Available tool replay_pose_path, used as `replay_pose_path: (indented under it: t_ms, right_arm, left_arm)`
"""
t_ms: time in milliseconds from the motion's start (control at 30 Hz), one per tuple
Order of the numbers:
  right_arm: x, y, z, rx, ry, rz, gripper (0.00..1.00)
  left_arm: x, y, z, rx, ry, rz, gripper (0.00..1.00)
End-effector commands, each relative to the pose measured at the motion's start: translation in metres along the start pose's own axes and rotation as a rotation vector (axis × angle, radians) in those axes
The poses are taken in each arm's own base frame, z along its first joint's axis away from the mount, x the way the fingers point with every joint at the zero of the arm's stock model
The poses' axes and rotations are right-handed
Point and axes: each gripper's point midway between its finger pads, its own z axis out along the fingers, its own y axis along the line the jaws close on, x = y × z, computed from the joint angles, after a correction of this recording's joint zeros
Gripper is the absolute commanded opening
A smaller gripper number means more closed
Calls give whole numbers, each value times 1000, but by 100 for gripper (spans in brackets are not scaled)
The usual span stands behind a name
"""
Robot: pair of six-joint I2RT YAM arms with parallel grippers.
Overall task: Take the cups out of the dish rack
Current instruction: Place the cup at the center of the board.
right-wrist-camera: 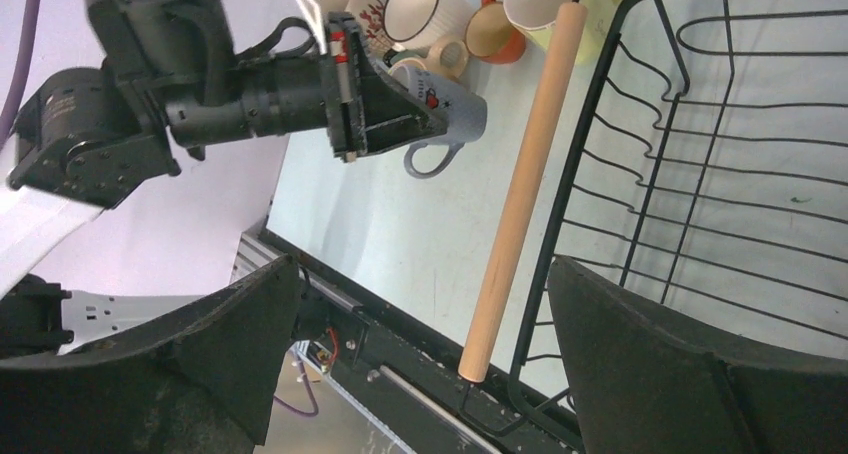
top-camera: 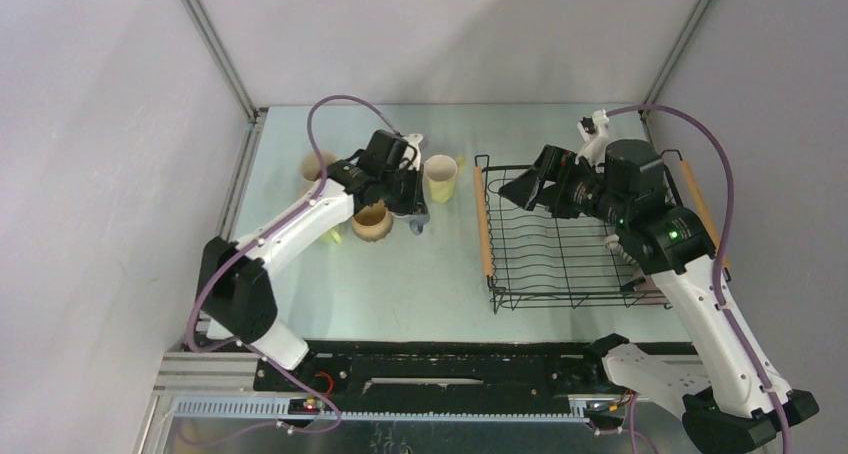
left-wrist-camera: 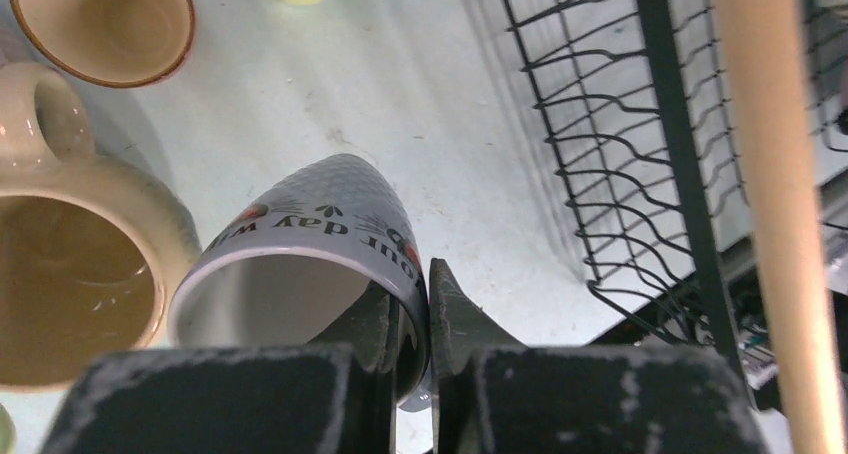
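Across the right half of the pale table (top-camera: 440,274) sat the black wire dish rack (top-camera: 570,302), its near edge close to the table's front edge. A wooden rod handle (top-camera: 484,236) ran along its left side. Left of that handle lay a bare strip of table, open from front to back, which separated the rack from the cups grouped left of centre toward the back.

The right gripper (right-wrist-camera: 420,354) hung over the rack's left portion with its jaws spread wide and nothing between them. The left gripper (left-wrist-camera: 412,294) was clamped on the wall of a grey mug (left-wrist-camera: 320,214), one finger inside the mouth and one outside. The mug was tilted, with its printed side up and its handle hanging down. Whether its base touched the table could not be told.

Just beside it on the left stood a cream mug (left-wrist-camera: 110,179), upright and close to the grey one's rim. Beyond these were a brown-rimmed cup (left-wrist-camera: 100,24), a pale yellow cup (top-camera: 440,177) nearest the rack's far corner, and an orange-red cup (right-wrist-camera: 497,36), all clear of the rack.
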Motion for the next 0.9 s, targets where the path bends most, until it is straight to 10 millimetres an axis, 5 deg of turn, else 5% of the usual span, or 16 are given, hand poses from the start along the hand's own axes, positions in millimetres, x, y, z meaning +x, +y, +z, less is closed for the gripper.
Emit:
replay_pose_path:
  t_ms: [0, 467, 867]
  right_arm:
    - [4, -3, -5, 10, -4, -28, 99]
    - [21, -8, -15, 29, 52, -43, 100]
    - [24, -15, -11, 49, 54, -48, 100]
  left_arm:
    - [-24, 4, 8, -76, -35, 80, 0]
    - [-15, 36, 69, -202, 55, 98, 0]
    - [-14, 48, 83, -262, 84, 103, 0]
